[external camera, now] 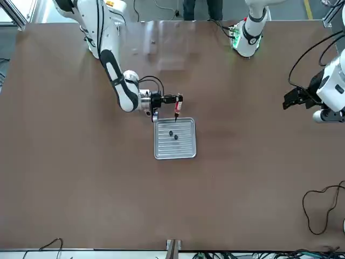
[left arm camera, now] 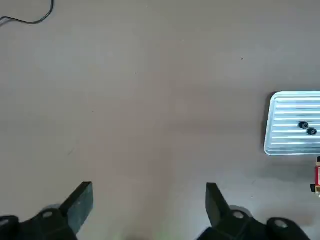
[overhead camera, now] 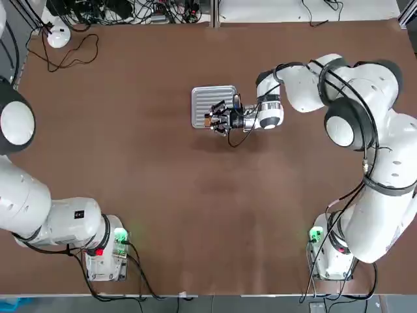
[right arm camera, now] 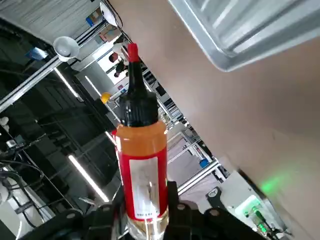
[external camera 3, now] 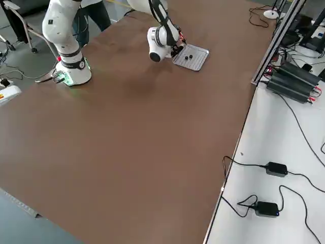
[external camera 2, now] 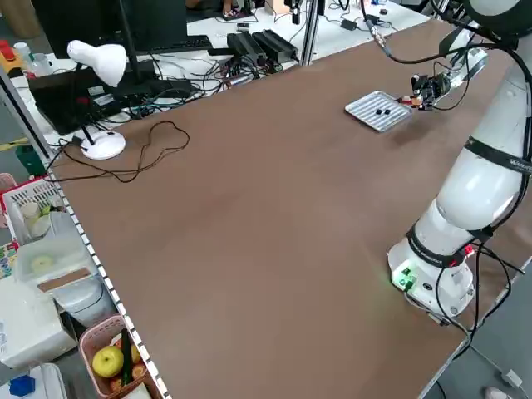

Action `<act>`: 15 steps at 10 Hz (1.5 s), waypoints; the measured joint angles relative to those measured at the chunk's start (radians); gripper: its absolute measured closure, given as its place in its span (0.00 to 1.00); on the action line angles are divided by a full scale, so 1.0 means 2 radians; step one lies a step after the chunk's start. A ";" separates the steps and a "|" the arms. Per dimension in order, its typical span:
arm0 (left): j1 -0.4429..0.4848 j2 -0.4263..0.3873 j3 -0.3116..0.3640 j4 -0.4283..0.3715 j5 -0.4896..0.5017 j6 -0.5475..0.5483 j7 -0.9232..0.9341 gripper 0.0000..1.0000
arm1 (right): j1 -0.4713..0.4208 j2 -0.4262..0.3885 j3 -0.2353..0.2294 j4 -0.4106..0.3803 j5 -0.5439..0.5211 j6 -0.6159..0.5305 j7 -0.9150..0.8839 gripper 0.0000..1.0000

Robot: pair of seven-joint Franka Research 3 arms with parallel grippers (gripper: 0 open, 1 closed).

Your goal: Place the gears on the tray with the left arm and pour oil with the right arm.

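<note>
The brown table (overhead camera: 130, 130) fills every view; on it the right arm (overhead camera: 352, 117) reaches in from 3 o'clock toward the centre, while the left arm (overhead camera: 39, 208) sits folded back at 8 o'clock in the top view. The tray (external camera: 175, 139) lies just past the table's middle toward 12 o'clock; the two gears (external camera: 173, 135) rest on it side by side, plain in the front and left wrist views but hidden in the top view. The right gripper (overhead camera: 220, 121) hangs at the tray's 4 o'clock corner, its jaws closed around the oil bottle (right arm camera: 142, 165); the right wrist view best shows the orange liquid, red label and dark cap, and the fingers there are largely covered by the bottle; the front view shows its tip pointing down at the tray's edge. The left gripper (left arm camera: 149, 205) hovers over bare table, jaws spread wide and holding nothing; the tray is cut off at that picture's edge.
</note>
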 joint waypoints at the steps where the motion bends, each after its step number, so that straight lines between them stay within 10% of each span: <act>1: 0.000 0.000 0.000 0.000 0.000 0.000 0.000 0.01 | -0.001 0.000 0.000 0.005 0.000 0.000 0.023 0.66; 8: 0.000 0.000 0.000 0.000 0.000 0.000 0.000 0.01 | -0.006 0.000 -0.004 0.012 -0.004 0.000 0.054 0.66; 15: -0.002 0.000 -0.001 0.000 0.000 0.000 -0.001 0.01 | -0.098 -0.018 -0.006 0.019 -0.141 -0.040 -0.038 0.66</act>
